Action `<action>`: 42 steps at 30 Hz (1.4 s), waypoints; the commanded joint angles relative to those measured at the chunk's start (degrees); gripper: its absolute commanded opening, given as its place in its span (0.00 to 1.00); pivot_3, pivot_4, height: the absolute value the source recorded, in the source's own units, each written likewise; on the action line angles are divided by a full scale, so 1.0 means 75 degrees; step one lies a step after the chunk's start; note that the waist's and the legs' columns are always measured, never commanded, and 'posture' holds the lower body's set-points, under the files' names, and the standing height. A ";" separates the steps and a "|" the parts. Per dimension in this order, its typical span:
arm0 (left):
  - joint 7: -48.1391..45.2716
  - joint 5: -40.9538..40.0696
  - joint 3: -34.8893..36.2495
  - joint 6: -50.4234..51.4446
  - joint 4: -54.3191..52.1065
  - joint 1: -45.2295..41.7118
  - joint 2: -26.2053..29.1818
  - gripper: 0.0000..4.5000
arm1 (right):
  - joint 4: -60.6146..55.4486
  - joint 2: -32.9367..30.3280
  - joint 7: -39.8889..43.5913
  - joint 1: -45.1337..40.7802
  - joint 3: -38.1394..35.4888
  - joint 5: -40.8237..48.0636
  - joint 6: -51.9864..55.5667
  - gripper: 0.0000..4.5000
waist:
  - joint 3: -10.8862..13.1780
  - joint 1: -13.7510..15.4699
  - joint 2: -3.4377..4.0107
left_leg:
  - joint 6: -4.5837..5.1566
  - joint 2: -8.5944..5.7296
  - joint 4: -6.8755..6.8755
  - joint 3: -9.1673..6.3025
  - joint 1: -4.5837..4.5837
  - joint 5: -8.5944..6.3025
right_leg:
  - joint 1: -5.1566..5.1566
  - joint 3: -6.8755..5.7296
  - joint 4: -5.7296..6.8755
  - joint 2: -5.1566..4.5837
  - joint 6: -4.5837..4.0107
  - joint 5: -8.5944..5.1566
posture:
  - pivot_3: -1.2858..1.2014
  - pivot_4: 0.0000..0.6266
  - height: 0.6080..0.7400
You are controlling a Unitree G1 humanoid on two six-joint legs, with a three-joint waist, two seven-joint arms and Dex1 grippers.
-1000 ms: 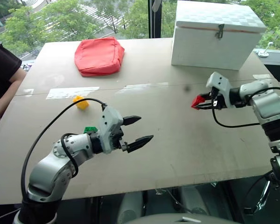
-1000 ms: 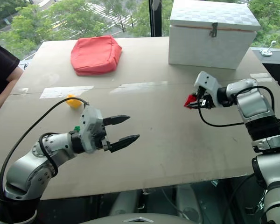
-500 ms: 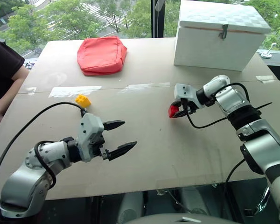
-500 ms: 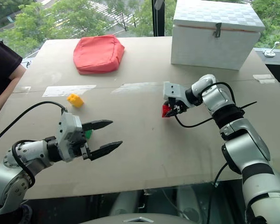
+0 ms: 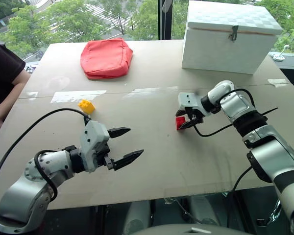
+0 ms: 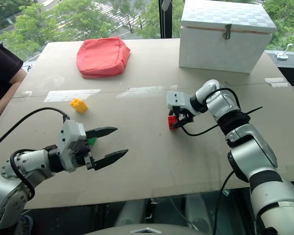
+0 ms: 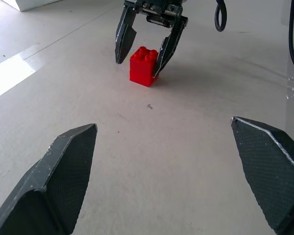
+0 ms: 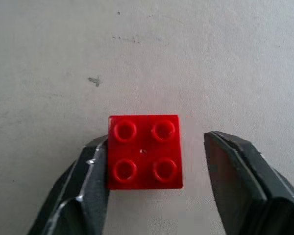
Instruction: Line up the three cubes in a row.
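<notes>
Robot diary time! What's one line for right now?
right hand: open around red cube, cube on table | left hand: open, empty | yellow cube: apart

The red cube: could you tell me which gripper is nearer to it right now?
The right. The right gripper straddles the red cube on the table with its jaws open, while the left gripper hangs open well off to the cube's left.

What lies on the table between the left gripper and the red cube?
Nothing: the left wrist view shows bare table from the left gripper to the red cube, which stands between the right gripper's open fingers.
</notes>
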 commanded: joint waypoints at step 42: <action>-0.0587 0.0780 -0.0849 0.0498 0.3291 -0.2749 0.0480 0.29 | -1.0553 -0.2541 -0.3171 0.6644 -0.4354 0.4822 0.3366 0.90 | -0.0007 0.0233 -0.0028 | -0.0005 0.0005 0.0013 -0.0005 -0.0002 -0.0004 | 0.0007 -0.0016 -0.0005 -0.0009 0.0029 -0.0020 | 0.52 0.24 1.00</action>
